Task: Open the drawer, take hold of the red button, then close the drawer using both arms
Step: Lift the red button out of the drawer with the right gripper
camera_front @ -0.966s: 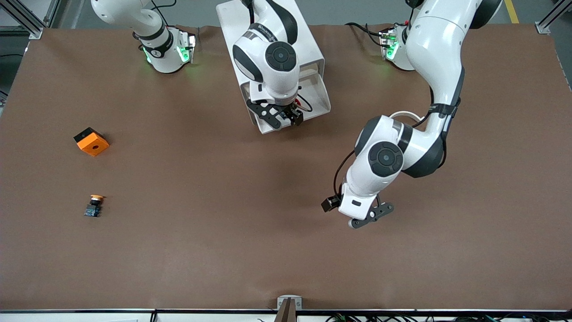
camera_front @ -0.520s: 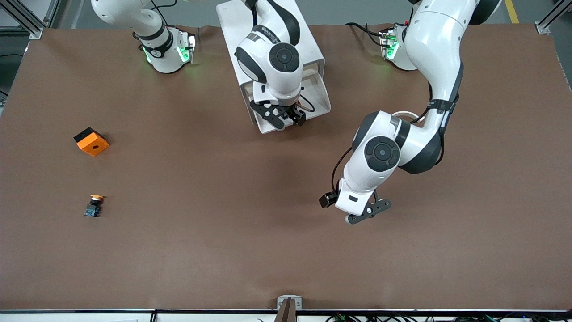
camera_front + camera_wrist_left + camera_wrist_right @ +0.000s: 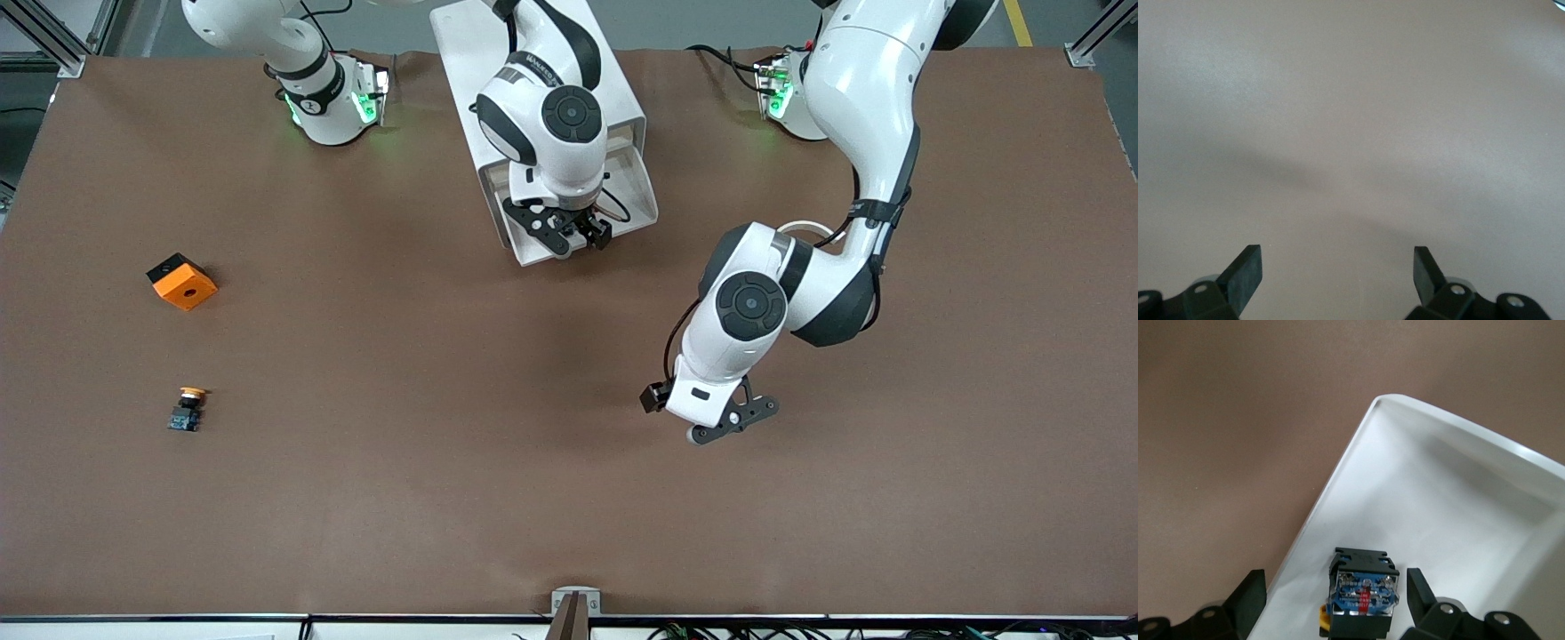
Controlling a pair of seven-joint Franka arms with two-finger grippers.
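Note:
The drawer [image 3: 638,188] stands pulled out of the white cabinet [image 3: 462,53], on the side facing the front camera. My right gripper [image 3: 576,236] reaches down into it. In the right wrist view the button [image 3: 1362,593] lies on the drawer's white floor [image 3: 1438,513], showing its black body and bluish base; its cap is hidden. The right gripper [image 3: 1333,577] is open and straddles the button, one finger close beside it, the other well apart. My left gripper [image 3: 722,430] hangs open over bare table nearer the front camera, and nothing lies between its fingers [image 3: 1245,270].
An orange cube [image 3: 181,281] with a hole and a small orange-capped button [image 3: 187,407] lie toward the right arm's end of the table. Brown table surface [image 3: 444,427] stretches between them and the left gripper.
The right gripper has shifted slightly over the drawer toward the left arm. The left arm has barely moved, its gripper still open.

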